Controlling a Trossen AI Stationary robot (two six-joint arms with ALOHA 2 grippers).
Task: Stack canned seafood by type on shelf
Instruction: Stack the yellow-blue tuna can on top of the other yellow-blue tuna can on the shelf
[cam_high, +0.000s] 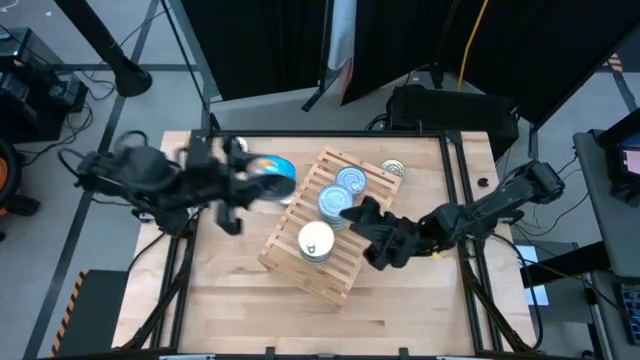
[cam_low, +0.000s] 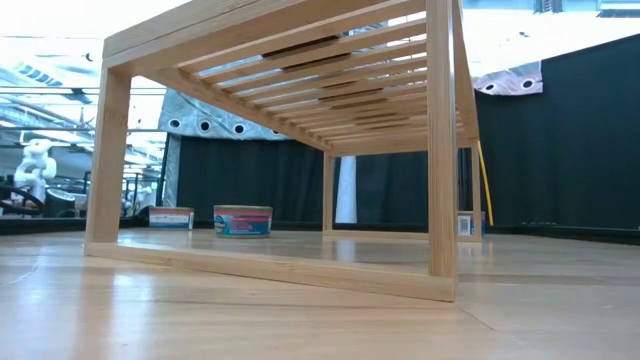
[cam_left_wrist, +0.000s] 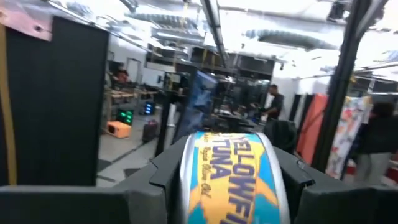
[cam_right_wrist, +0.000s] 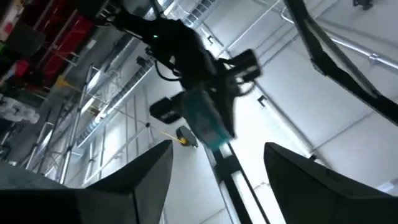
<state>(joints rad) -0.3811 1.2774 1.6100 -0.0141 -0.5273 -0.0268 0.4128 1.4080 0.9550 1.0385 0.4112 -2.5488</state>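
A yellowfin tuna tin (cam_left_wrist: 229, 180) is held clamped in the left gripper (cam_high: 262, 180) just off the shelf (cam_high: 345, 275), probably so it can be matched to the stacks (cam_high: 336, 195) there, while the right gripper (cam_right_wrist: 217, 168) is spread empty, tilted upward beside the shelf.

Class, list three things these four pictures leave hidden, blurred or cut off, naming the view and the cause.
1. High view: the left gripper is motion-blurred.
2. Left wrist view: the held tin is cut off by the frame edge.
3. Low view: the tins on the shelf are hidden above its slats.
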